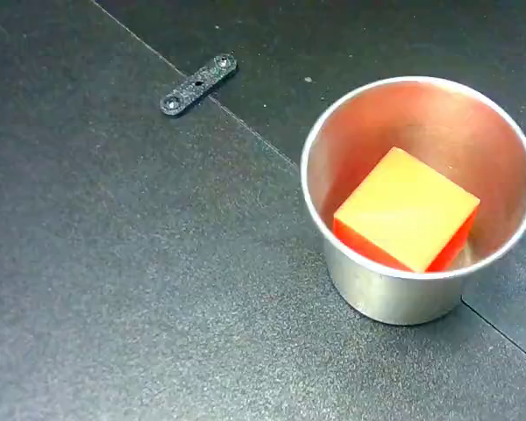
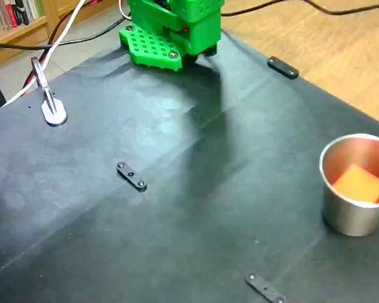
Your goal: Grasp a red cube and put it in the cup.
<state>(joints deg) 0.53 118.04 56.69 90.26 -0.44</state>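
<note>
The red cube sits tilted inside the cup, which stands at the dark mat's right side in both fixed views. Open mat spreads leftward (only small black brackets and a silver clamp dot it). Farther back stands the arm's green base; the pincer is out of sight, no writing legible.

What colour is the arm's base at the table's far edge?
Bright green base, seen in a fixed view only.
</note>
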